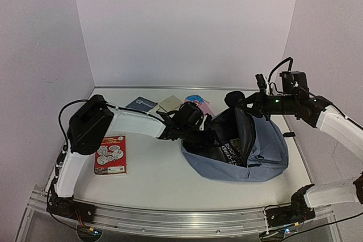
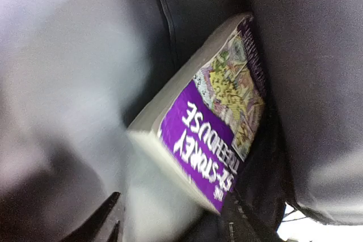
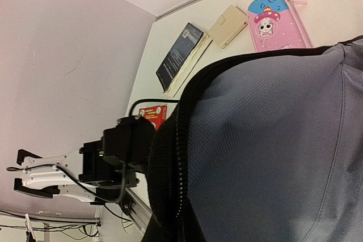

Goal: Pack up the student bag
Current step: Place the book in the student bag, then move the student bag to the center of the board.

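Note:
The student bag [image 1: 266, 151] lies at the right of the table, grey-blue, with its mouth facing left and held up. My left gripper [image 1: 211, 135] reaches into that mouth. In the left wrist view its jaws stand open [image 2: 173, 211] over the grey lining, and a purple book [image 2: 210, 123] lies just beyond them, touched by neither finger. The same book [image 1: 229, 151] shows inside the bag from above. My right gripper [image 1: 248, 106] is shut on the bag's upper rim. In the right wrist view the bag's fabric [image 3: 272, 151] hides its fingers.
A red booklet [image 1: 110, 154] lies at the left. A dark blue book [image 1: 140, 104], a beige notebook [image 1: 169, 103] and a pink pencil case [image 1: 198, 103] sit in a row by the back wall. White walls enclose the table on three sides.

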Robot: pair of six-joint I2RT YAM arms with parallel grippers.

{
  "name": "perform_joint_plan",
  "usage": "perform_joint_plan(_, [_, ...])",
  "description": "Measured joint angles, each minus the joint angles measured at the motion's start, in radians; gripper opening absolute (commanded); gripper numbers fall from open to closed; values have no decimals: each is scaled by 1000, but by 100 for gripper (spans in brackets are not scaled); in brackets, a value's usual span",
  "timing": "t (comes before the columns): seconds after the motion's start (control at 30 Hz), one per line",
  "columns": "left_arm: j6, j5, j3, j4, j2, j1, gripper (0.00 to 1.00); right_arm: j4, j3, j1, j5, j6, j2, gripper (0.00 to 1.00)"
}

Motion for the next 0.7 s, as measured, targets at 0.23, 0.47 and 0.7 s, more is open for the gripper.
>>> perform_joint_plan(0.23, [79,-82,-153,-73,-297,31,68,-15,0,5,69,-25,-1,0])
perform_joint_plan(0.47, [91,-186,-238,-187,-436,65,74,-127,4,11,293,-83,-2,0])
perform_joint_plan(0.7, [87,-160,-252,-237,-343,72,78,-279,4,10,642,-103,4,0])
